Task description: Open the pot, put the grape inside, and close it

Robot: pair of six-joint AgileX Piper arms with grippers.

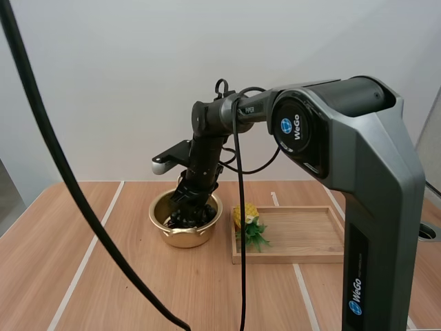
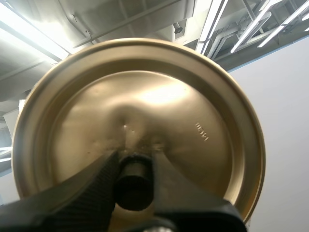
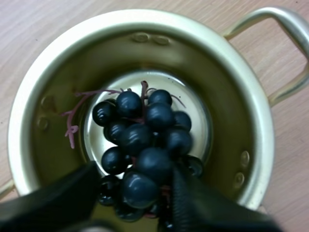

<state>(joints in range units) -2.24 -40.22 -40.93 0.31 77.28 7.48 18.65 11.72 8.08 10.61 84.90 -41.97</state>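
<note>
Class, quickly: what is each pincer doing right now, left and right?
Left pincer: closed on the lid, by its knob.
Right pincer: letting go of the grapes inside the pot.

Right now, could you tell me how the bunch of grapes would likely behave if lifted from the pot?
The bunch of grapes probably flops, since the berries hang on thin stems. The round, glossy berries may slip or pop off in the right pincer. Inside the pot, its wall should stop any rolling.

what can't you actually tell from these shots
Right wrist view: whether the grapes touch the floor of the pot; the bunch covers it.
High view: tips of the right gripper, sunk behind the pot's wall.
Left wrist view: where the lid hangs relative to the pot; it blocks everything beyond.
</note>
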